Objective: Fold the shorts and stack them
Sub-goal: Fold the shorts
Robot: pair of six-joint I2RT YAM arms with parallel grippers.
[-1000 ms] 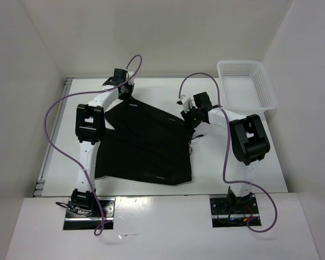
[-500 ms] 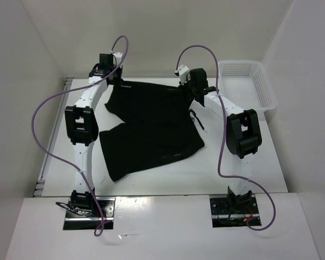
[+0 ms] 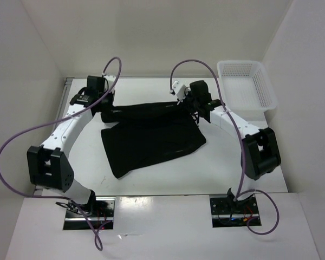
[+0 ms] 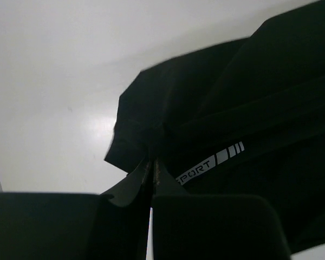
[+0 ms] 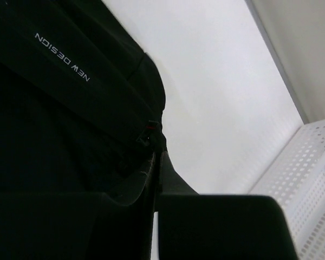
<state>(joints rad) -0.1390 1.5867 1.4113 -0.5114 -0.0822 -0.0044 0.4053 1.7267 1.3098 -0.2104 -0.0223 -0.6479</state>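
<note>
Since 0.5 s ago, both claws have been drawn toward 6 o'clock, the far edge carried along. The left gripper (image 4: 153,164) and right gripper (image 5: 156,147) are clamped tight on 2 corners of the shorts (image 3: 151,138), so the edge is kept taut for folding. The shorts are spread at the centre of the table (image 3: 244,160); the basket (image 3: 244,81) is left at 2 o'clock.

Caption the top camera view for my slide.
Left gripper and right gripper hold the black shorts by the far edge; white basket nearby.
</note>
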